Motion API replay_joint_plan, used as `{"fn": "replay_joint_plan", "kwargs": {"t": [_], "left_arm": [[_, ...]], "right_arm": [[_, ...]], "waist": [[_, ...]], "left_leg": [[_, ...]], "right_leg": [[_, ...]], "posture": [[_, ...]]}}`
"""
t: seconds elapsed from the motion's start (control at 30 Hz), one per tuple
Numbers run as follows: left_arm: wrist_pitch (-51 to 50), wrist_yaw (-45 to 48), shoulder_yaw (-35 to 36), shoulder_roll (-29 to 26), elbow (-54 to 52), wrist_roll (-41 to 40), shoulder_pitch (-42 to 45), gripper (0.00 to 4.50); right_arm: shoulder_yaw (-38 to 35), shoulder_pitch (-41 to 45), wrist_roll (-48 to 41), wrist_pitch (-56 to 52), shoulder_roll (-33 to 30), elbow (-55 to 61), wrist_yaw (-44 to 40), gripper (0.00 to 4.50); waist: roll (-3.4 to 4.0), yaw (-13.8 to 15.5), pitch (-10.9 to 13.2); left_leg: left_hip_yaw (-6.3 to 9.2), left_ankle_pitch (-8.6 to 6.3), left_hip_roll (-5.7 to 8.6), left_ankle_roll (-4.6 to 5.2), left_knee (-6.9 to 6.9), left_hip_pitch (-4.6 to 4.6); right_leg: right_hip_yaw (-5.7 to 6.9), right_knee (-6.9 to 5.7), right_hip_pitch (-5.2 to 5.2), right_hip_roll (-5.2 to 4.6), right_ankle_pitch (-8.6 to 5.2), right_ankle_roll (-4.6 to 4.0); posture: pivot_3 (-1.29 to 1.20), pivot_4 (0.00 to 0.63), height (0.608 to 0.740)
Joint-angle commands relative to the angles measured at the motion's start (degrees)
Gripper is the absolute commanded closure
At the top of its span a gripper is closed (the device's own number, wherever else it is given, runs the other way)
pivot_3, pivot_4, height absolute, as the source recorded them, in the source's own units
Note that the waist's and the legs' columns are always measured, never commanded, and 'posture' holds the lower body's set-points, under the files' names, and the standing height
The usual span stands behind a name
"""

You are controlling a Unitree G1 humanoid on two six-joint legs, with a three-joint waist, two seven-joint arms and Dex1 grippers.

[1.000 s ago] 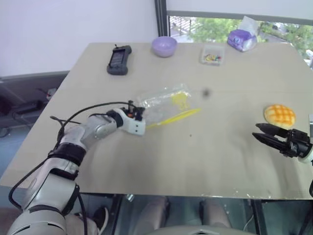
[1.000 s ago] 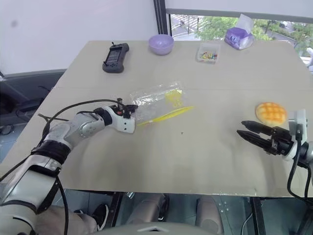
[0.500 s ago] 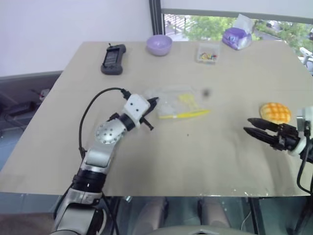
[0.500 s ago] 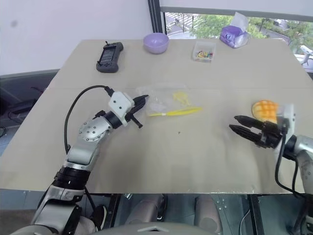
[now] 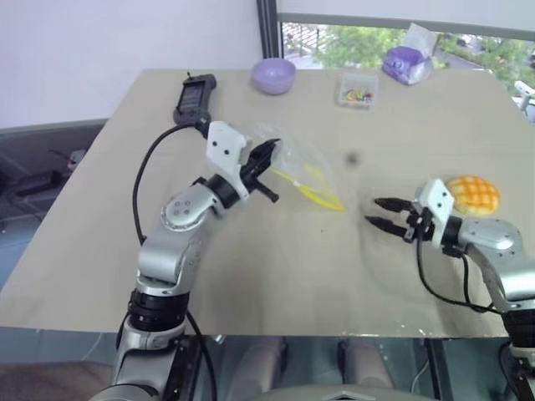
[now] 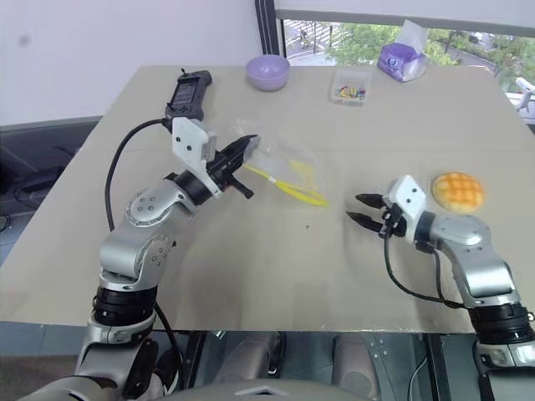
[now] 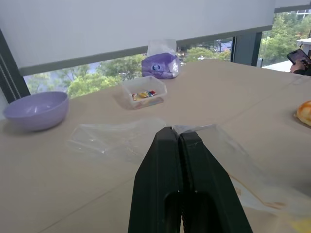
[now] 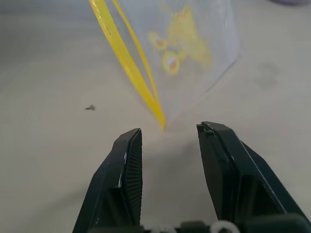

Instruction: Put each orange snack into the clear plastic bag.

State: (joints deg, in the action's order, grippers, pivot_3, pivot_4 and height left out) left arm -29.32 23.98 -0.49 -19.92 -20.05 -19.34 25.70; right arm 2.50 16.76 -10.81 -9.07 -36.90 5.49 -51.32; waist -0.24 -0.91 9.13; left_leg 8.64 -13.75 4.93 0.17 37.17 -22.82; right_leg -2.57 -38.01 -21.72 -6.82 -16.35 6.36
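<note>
My left gripper (image 5: pixel 272 149) is shut on the upper edge of the clear plastic bag (image 5: pixel 305 171) and holds it up over the middle of the table. The bag hangs tilted, and its yellow seal strip (image 8: pixel 129 63) slopes down to a low corner near the tabletop. In the left wrist view the shut fingers (image 7: pixel 167 145) pinch the crinkly film. My right gripper (image 5: pixel 373 211) is open and empty. It points at the bag's low corner from a short way off. The orange snack (image 5: pixel 474 194), a grid-scored bun, lies on the table behind that hand.
Along the table's far edge stand a black handheld device (image 5: pixel 194 96), a purple bowl (image 5: pixel 274 75), a small clear box (image 5: pixel 358 90) of coloured bits and a purple wrapped pack (image 5: pixel 407 63).
My left gripper has risen and rolled, lifting the bag off the table so it hangs tilted. My right gripper has swung left, from beside the bun toward the bag's low corner.
</note>
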Motion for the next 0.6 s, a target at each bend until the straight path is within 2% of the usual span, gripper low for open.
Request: {"fn": "replay_joint_plan", "kwargs": {"t": [0.03, 0.33, 0.4, 0.43, 0.5, 0.57, 0.6], "left_arm": [[0.1, -0.5, 0.7, 0.2, -2.1, -0.3, 1.1, 4.43], [0.7, -0.3, 0.3, 1.2, -0.7, 0.0, 1.5, 4.43], [0.8, -0.2, 0.2, 1.4, -0.5, 0.1, 1.4, 4.5], [0.8, -0.2, 0.2, 1.4, -0.4, 0.1, 1.4, 4.5], [0.7, -0.2, 0.3, 1.5, -0.4, 0.1, 1.4, 4.5], [0.7, -0.2, 0.2, 1.5, -0.5, 0.1, 1.3, 4.5], [0.7, -0.1, 0.2, 1.5, -0.4, 0.1, 1.3, 4.5]], "right_arm": [[2.4, 2.0, 4.2, 0.6, 1.5, 0.3, 3.7, 2.54], [6.9, 0.9, 8.4, -3.9, 3.3, 3.5, 6.1, 2.54], [7.6, 0.7, 9.6, -5.9, 3.6, 4.1, 7.0, 1.92], [7.6, 0.8, 10.3, -6.8, 4.1, 3.8, 8.1, 1.75], [7.7, 1.2, 12.0, -9.0, 5.1, 3.1, 10.8, 0.79], [8.2, 1.3, 12.5, -10.8, 6.2, 2.7, 11.8, 0.04], [8.4, 1.3, 12.4, -11.4, 6.9, 2.6, 12.0, 0.04]], "waist": [[-0.02, 0.1, 0.0], [-0.06, 0.2, 0.0], [-0.06, 0.1, 0.0], [-0.06, 0.1, 0.0], [-0.06, 0.0, 0.0], [-0.06, 0.1, 0.0], [-0.08, 0.0, 0.0]], "left_leg": [[0.02, 0.0, 0.0, 0.0, 0.0, 0.0], [0.02, 0.0, 0.01, 0.0, -0.01, -0.02], [0.03, 0.0, 0.01, 0.0, -0.01, -0.02], [0.03, 0.0, 0.01, 0.0, -0.02, -0.02], [0.02, 0.0, 0.01, -0.01, -0.02, -0.02], [0.02, 0.0, 0.01, -0.01, -0.02, -0.02], [0.0, 0.0, 0.01, -0.01, -0.02, -0.01]], "right_leg": [[0.01, 0.0, 0.0, 0.01, 0.0, 0.0], [0.0, 0.03, 0.0, -0.01, 0.0, -0.01], [0.0, 0.03, 0.0, 0.0, 0.0, -0.01], [0.0, 0.03, 0.0, 0.01, 0.0, -0.01], [0.0, 0.02, -0.01, 0.02, 0.0, -0.01], [-0.01, 0.02, -0.01, 0.02, 0.0, -0.01], [-0.02, 0.02, -0.01, 0.02, 0.0, -0.01]], "posture": [[0.0, 0.15, 0.74], [0.0, 0.15, 0.74], [0.0, 0.15, 0.74], [0.0, 0.15, 0.74], [0.0, 0.15, 0.74], [0.0, 0.15, 0.74], [0.0, 0.15, 0.74]]}}
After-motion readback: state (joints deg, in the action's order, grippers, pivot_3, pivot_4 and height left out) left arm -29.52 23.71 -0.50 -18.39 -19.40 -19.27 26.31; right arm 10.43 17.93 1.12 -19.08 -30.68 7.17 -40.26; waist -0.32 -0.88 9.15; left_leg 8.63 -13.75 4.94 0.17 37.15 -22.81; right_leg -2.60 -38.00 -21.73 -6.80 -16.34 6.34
